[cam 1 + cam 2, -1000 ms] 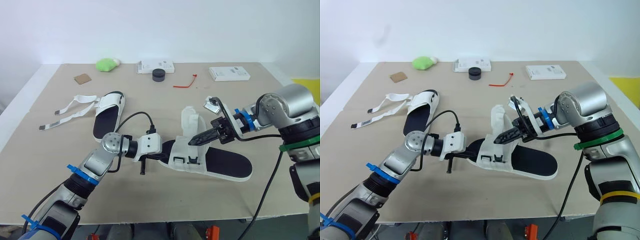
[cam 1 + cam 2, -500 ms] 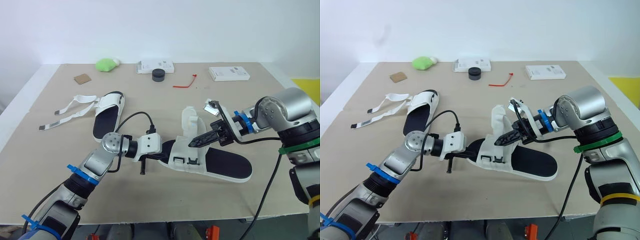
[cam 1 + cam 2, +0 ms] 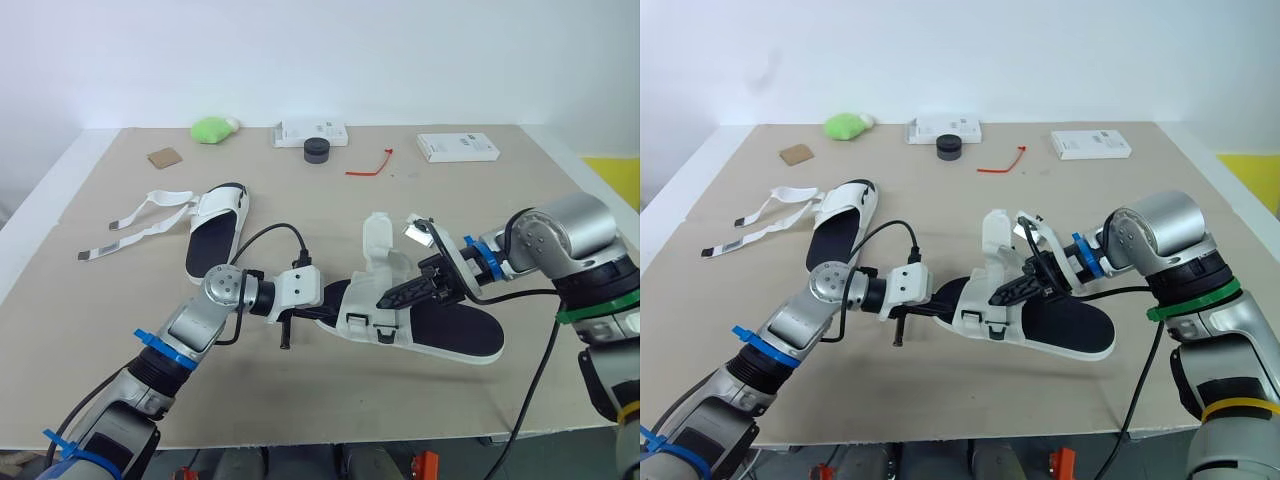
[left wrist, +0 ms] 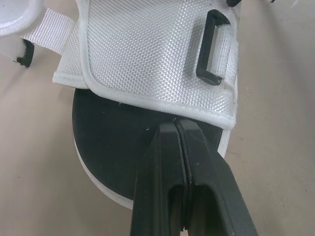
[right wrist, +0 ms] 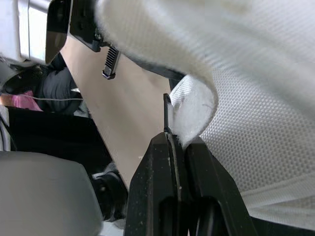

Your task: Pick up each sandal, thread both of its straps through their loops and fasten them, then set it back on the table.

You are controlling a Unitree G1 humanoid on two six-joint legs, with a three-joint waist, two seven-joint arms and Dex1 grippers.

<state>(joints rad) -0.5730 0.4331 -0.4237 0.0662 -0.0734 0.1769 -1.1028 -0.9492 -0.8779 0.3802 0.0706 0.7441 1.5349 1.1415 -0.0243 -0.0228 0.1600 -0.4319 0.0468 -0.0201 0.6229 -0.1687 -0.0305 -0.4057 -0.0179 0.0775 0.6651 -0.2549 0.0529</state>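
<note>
Centrally, the sandal (image 3: 440,335) lies on the table (image 3: 100,300), toe toward the left gripper (image 4: 175,129), whose jaws are shut, resting on the black insole. The right gripper (image 5: 177,142) has its jaws pinched on the edge of a white strap (image 5: 197,105). Likely failures: the strap slipping from so thin a pinch, or the sandal pivoting under the left jaws as the strap is pulled, so that it misses the loop (image 4: 212,46). The left wrist view gives the loop and the left jaws closely; the eye views add the other sandal (image 3: 215,228), straps loose, well apart.
</note>
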